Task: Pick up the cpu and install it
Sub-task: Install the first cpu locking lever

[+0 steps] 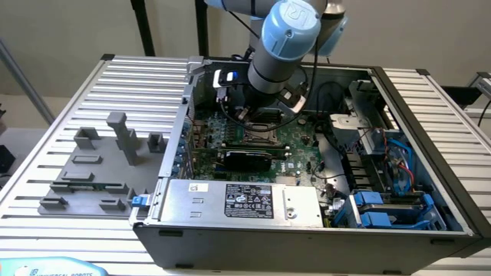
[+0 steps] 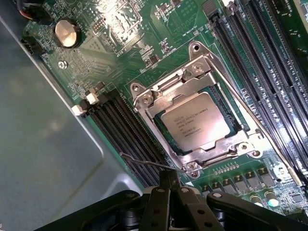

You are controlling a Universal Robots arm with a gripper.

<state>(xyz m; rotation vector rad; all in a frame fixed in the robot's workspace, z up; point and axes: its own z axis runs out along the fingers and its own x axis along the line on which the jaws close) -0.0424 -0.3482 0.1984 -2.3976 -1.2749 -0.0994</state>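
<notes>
A slatted metal table (image 1: 69, 98) carries an open computer case (image 1: 307, 233) and grey fixture blocks (image 1: 107, 164).

The big blue and grey robot arm (image 1: 280, 52) is reaching down into the open computer case (image 1: 307, 230). It is hanging over the green board (image 1: 253, 135). Grey plastic blocks (image 1: 123, 138) are sitting on the metal table (image 1: 46, 155), at the exterior view's left.

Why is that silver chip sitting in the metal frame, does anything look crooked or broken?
Nothing stands out. The flat silver-topped square cpu lies level inside the shiny metal socket frame on the green circuit board, its edges parallel to the frame. The black gripper is shut and holds nothing, just beside the frame.
</notes>
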